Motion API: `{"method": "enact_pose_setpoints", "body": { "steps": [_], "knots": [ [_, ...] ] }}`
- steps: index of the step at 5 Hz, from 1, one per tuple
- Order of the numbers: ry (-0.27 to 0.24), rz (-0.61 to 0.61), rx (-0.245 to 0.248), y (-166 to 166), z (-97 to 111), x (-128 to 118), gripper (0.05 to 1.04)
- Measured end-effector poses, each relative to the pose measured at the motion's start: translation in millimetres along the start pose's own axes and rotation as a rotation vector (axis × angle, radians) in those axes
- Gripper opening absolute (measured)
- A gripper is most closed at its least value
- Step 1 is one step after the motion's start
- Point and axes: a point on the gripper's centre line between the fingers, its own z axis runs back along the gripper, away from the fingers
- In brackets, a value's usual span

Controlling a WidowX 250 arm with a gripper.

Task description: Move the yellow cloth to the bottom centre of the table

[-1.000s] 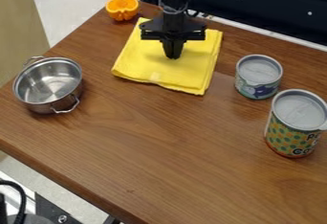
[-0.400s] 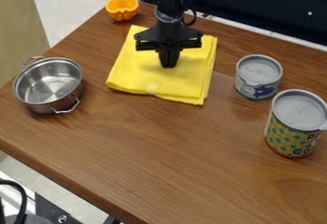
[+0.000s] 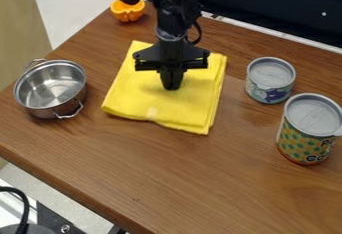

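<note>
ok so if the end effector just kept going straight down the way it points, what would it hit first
Most likely the yellow cloth: the end effector points down at it and may already be touching, though depth is hard to judge.

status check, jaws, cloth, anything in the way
Jaws down on the middle of the yellow cloth. Cloth between pot and cans, short of the table's bottom centre. Nothing standing between cloth and near edge.
</note>
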Motion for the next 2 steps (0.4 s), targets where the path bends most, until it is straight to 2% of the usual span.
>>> {"method": "enact_pose_setpoints", "body": {
  "steps": [2],
  "knots": [
    [0.010,-0.024,-0.013,2,4,-28,0.053]
  ]
}}
